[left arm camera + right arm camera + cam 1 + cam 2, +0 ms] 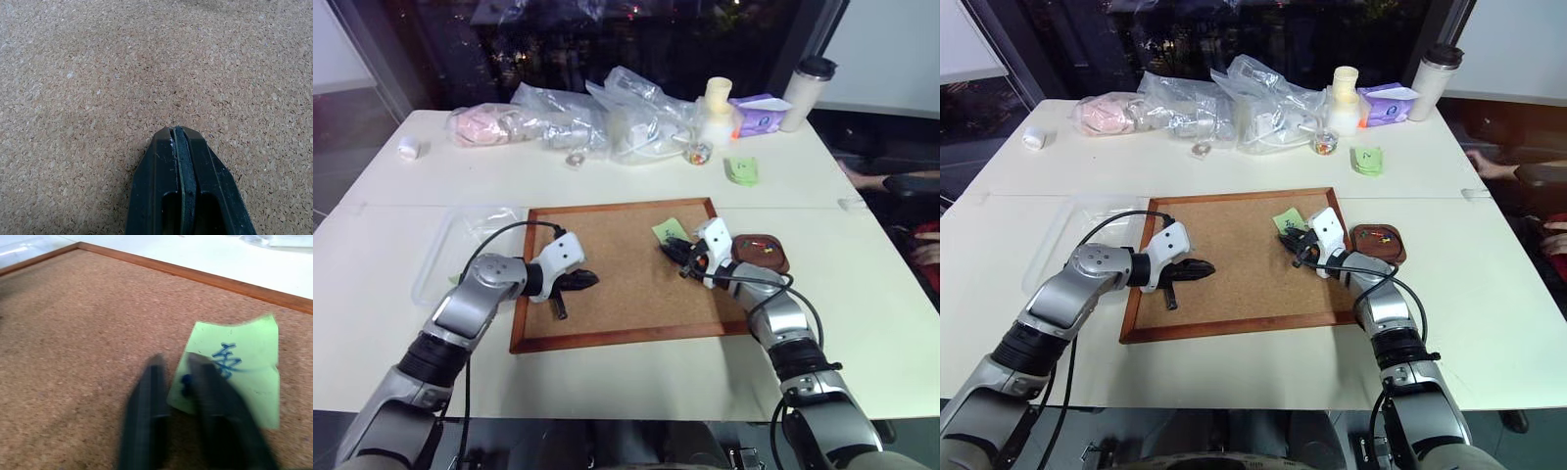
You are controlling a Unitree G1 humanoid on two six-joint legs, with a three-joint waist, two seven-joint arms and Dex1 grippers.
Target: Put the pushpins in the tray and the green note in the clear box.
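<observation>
From the head camera we see the corkboard (619, 269) in the middle of the white table (862, 294), with the green note (669, 231) lying near its far right corner. The right gripper (672, 249) sits right at the note's near edge. The tray (762, 252) rests just off the board's right side with a few pushpins (764, 246) already in it, and the clear box (460, 250) lies beside the board's left edge, well apart from the note. The left gripper (589, 280) hovers low over the board's left half.

The left wrist view shows that gripper's fingers (183, 166) pressed together over bare cork, holding nothing.

In the right wrist view the two fingers (146, 406) stand a narrow gap apart at the note's corner, where a small blue pin head (185, 381) still fastens the paper. The picture is smeared, so we cannot tell whether the pin is actually caught.

Our worry is the pinch itself — the head is tiny and sits on thin paper. If the fingers shut beside it, they may grab the note's edge and crease or tear it on the lift, or flick the pin loose across the cork.
</observation>
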